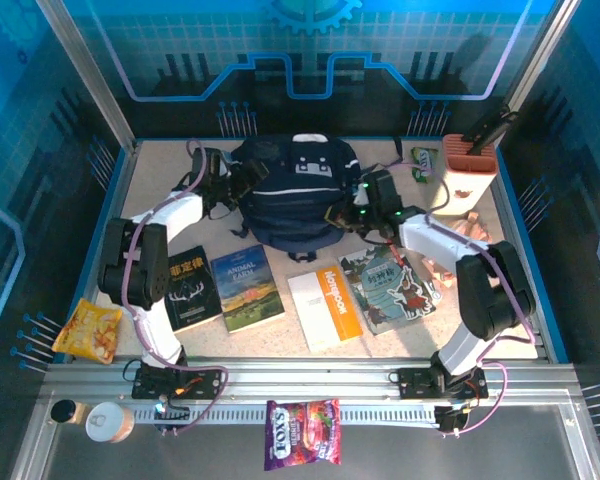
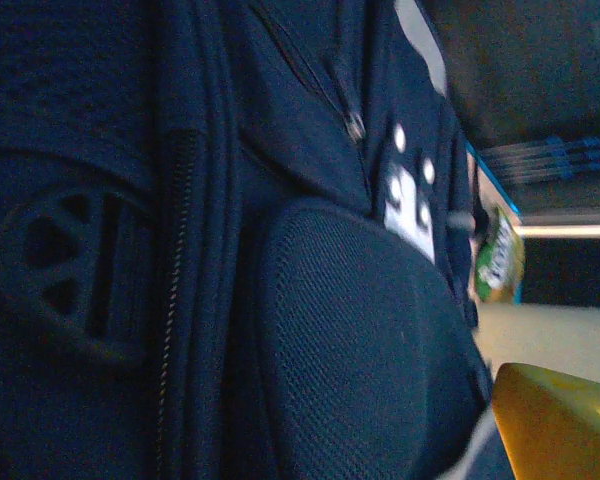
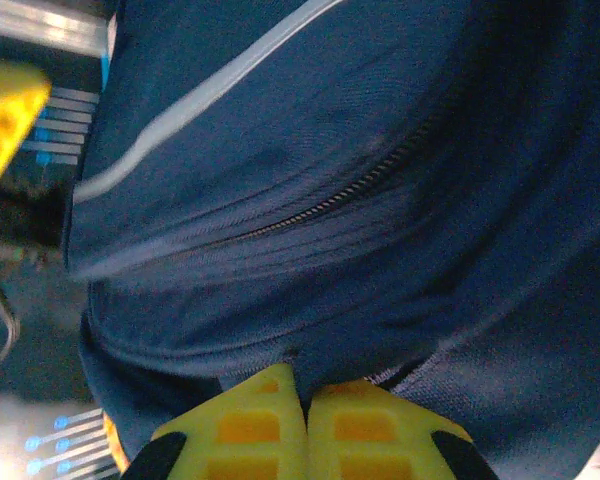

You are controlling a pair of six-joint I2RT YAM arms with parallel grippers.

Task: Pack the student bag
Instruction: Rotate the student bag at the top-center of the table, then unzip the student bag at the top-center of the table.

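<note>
Packing looks barely begun: the student bag [image 1: 285,195] sits at the table's [image 1: 155,175] 12 o'clock, with the Animal Farm book [image 1: 247,287] and notebook [image 1: 324,308] unpacked at its 6 o'clock. The left gripper [image 1: 223,190] is released at its 9 o'clock, the right gripper [image 1: 345,215] clenched at 3 o'clock.

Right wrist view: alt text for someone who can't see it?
A dark navy backpack seen close up, with a zipper running diagonally across its folds and a white stripe at upper left. At the bottom edge, the right tool has its two yellow fingers shut together at the fabric.
</note>
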